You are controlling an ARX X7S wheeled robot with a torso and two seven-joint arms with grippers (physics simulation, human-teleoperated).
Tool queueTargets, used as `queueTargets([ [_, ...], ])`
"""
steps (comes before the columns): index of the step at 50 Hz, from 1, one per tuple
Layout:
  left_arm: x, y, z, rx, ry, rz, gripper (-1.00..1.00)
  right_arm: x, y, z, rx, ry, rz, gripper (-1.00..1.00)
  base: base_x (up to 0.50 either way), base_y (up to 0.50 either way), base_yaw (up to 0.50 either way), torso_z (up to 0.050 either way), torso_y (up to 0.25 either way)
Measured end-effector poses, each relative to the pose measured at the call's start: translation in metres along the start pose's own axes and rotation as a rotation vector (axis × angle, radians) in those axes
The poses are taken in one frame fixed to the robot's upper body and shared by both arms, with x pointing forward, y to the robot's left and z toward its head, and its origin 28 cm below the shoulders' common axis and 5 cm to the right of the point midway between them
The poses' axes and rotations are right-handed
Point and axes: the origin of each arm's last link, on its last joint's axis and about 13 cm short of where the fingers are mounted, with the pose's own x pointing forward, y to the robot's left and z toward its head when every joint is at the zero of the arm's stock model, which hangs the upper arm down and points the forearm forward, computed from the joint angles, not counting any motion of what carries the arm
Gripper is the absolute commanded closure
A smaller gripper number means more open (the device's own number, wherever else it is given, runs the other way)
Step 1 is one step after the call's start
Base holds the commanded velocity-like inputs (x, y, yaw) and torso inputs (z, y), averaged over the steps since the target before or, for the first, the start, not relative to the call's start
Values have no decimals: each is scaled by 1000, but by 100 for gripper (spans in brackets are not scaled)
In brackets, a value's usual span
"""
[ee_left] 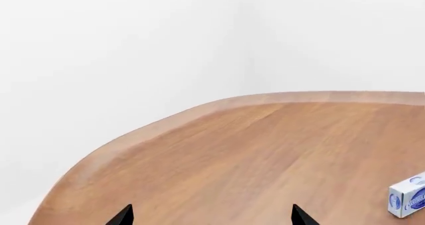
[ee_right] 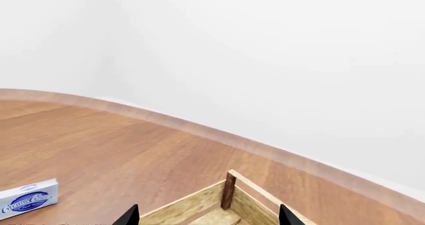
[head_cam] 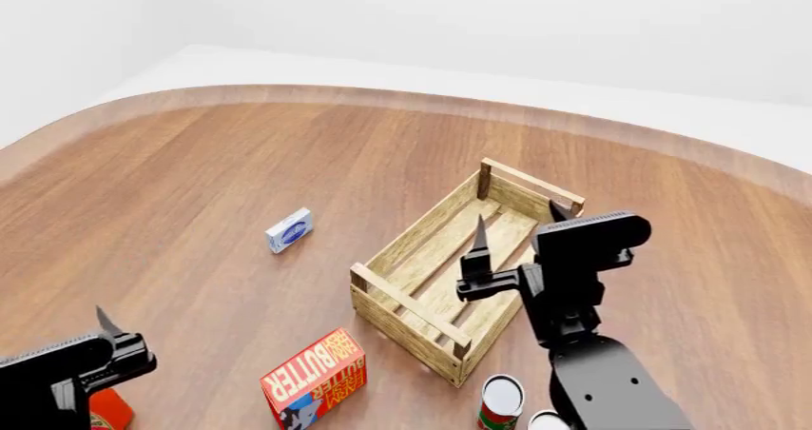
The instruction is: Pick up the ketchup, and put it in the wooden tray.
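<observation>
Ketchup (head_cam: 112, 411): probably the orange-red piece at the bottom edge of the head view, low on my left and mostly cut off. My left gripper (ee_left: 212, 217) sits partly in front of it, so I cannot confirm cap or label. It is outside the tray (head_cam: 380, 283) and well apart from it.

Left gripper: fingers spread, nothing between them. The wrist view looks over bare table (head_cam: 190, 183) toward its rounded edge.

Right gripper (head_cam: 518, 223): fingers spread, empty, held above the tray's far half. The wrist view shows the tray's far corner post between the tips.

Tray: sits angled on the table, interior bare, slats visible.

Around it:
- butter box (head_cam: 315, 378) near the tray's near left corner, apart from it;
- can (head_cam: 501, 401) just beside the near corner;
- a pale round top next to the can, half hidden by my right arm, not identifiable;
- small blue-and-white box (head_cam: 289, 230) to the tray's left, with open wood all round.

Table edge curves behind the tray; broad bare wood lies left and beyond.
</observation>
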Motion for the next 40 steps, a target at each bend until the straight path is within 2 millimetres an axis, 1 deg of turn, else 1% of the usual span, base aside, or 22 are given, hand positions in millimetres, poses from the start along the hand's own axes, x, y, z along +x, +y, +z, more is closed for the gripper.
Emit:
queueTargets([
  [15,3,-2,-21,23,59,15,-100,0,1,-2,1,7,7,-100,0,0,0,0,0],
  [40,11,-5,-45,45,128,58,-100,1,2,-4,3,15,8,-100,0,0,0,0,0],
])
